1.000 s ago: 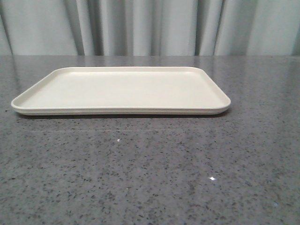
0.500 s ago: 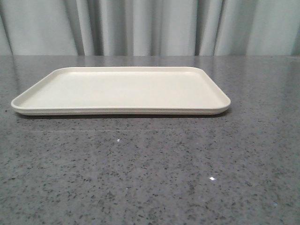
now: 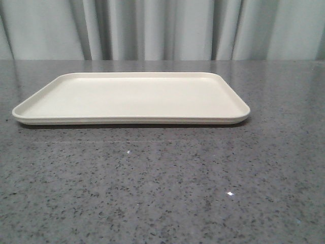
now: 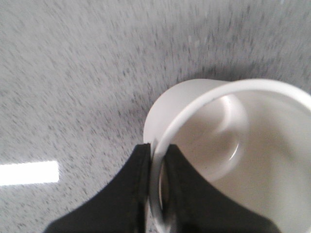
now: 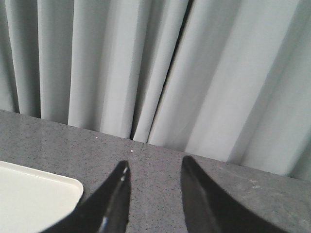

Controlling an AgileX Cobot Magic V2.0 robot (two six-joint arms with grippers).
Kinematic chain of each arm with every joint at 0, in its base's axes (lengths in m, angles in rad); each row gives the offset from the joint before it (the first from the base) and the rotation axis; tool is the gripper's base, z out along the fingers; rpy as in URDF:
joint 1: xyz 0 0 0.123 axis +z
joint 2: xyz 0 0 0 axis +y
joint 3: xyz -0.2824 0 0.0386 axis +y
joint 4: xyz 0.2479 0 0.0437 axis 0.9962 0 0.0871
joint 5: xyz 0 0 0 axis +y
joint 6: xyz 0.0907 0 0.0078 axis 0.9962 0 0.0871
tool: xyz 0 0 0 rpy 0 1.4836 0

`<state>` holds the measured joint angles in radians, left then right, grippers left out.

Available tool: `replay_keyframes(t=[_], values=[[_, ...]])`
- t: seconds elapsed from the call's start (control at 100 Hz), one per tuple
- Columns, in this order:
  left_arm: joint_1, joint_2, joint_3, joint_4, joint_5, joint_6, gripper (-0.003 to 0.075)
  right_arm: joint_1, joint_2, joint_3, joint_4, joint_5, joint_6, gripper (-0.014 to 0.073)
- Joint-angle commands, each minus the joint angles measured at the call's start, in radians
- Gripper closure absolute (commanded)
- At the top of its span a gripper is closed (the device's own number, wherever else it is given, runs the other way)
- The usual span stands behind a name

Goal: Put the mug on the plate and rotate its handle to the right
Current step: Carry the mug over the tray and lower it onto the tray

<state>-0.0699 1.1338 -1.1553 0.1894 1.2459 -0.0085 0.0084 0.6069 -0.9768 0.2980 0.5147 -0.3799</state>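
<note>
the left gripper (image 4: 158, 194) is clamped on the rim of the white mug (image 4: 233, 145), one black finger (image 4: 121, 199) outside the wall and the other inside the cup, with the thin rim pinched between them. the mug hangs over the grey speckled table (image 4: 73, 73); the surface below is blurred, and whether the mug touches it cannot be told. the mug's inside is bare and pale. its handle and printed face are not visible from the left wrist.

in the front view the cream plate (image 3: 30, 116) lies flat on the table (image 3: 162, 193), wide side toward the camera, with nothing on it, and grey curtains (image 3: 162, 30) hang behind. neither arm shows there.

the right gripper (image 5: 153, 194) has its two dark fingers (image 5: 116, 199) spread apart with nothing between them, pointing toward the curtain (image 5: 194, 73). one rounded corner of the plate (image 5: 73, 187) lies just beside the finger.
</note>
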Motion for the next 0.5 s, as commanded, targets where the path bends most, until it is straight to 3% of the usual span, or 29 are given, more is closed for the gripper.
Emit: replay_keyframes(t=[0.0, 0.28, 0.49], values=[[0.004, -0.025, -0.113, -0.026, -0.007, 0.023, 0.0737, 0.0, 0.01, -0.023, -0.001, -0.069, -0.006, 0.0314], [-0.01, 0.046, -0.437, -0.204, 0.004, 0.09, 0.074, 0.0, 0.01, -0.023, -0.001, -0.07, -0.006, 0.0314], [-0.166, 0.206, -0.677, -0.231, 0.015, 0.092, 0.074, 0.0, 0.01, -0.023, -0.001, -0.07, -0.006, 0.0314]])
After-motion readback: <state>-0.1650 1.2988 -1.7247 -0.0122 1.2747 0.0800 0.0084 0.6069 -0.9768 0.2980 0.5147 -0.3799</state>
